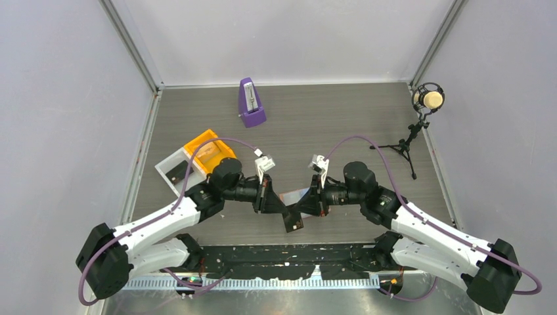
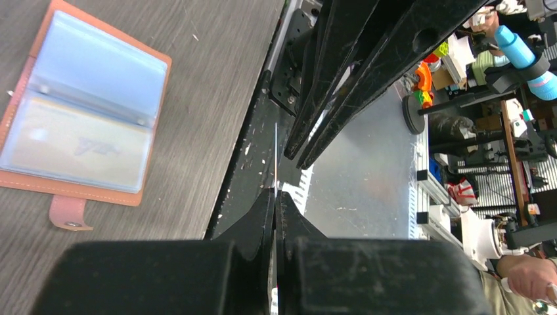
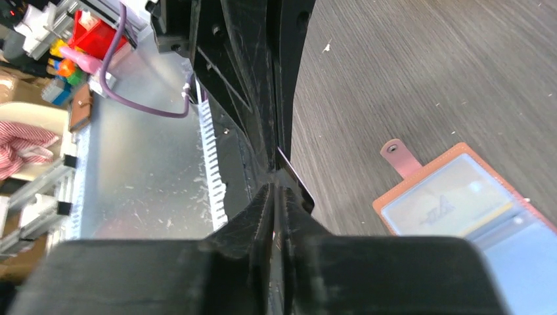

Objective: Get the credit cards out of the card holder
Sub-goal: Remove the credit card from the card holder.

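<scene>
Above the near edge of the surface (image 1: 341, 125), one dark credit card (image 1: 293, 220) is held off it, pinched by the left tool (image 2: 276, 197) alone, with the right tool (image 3: 279, 190) close by. The card holder (image 2: 79, 118) lies open and flat just beyond, its tab (image 2: 66, 213) free and bare surface on all sides. An orange tray (image 1: 209, 149) sits well apart to the left.

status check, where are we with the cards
Left gripper shut on one credit card, right gripper close by but not shut on it. Card holder lies open on table. Nothing blocking.
</scene>
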Controlling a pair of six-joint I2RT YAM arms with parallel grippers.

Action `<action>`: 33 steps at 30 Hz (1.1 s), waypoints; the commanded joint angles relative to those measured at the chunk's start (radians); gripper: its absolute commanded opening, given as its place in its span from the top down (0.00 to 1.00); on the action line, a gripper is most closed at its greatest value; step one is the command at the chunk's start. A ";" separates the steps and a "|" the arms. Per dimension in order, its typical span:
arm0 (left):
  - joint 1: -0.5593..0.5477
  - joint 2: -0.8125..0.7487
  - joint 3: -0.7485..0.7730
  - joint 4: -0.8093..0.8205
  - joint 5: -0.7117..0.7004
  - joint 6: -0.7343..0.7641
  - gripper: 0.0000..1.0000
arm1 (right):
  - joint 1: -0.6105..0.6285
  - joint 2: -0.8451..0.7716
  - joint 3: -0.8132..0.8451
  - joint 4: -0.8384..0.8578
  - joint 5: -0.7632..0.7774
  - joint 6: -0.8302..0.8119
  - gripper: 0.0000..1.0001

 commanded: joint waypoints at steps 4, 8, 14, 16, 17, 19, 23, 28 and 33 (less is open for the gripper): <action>0.015 -0.027 0.051 -0.036 0.050 0.042 1.00 | -0.005 -0.012 0.023 0.062 -0.015 0.014 0.58; 0.015 -0.021 0.060 -0.071 0.054 0.074 1.00 | -0.013 -0.023 0.049 0.023 0.002 0.006 0.49; 0.015 -0.032 0.065 -0.093 0.082 0.089 1.00 | -0.027 -0.013 0.061 -0.015 -0.011 -0.007 0.38; 0.015 -0.028 0.075 -0.119 0.087 0.105 1.00 | -0.029 -0.004 0.065 -0.020 -0.019 -0.012 0.37; 0.015 -0.026 0.077 -0.126 0.086 0.108 1.00 | -0.030 0.004 0.065 -0.020 -0.023 -0.012 0.37; 0.015 -0.021 0.079 -0.126 0.083 0.107 1.00 | -0.030 0.020 0.065 -0.016 -0.042 -0.015 0.39; 0.015 -0.018 0.076 -0.111 0.088 0.101 1.00 | -0.030 0.069 0.054 0.010 -0.103 -0.002 0.48; 0.015 -0.010 0.081 -0.104 0.094 0.098 1.00 | -0.030 0.103 0.020 0.098 -0.144 0.034 0.74; 0.023 -0.011 0.099 -0.157 0.031 0.096 0.88 | -0.031 0.085 -0.002 0.162 -0.113 0.078 0.94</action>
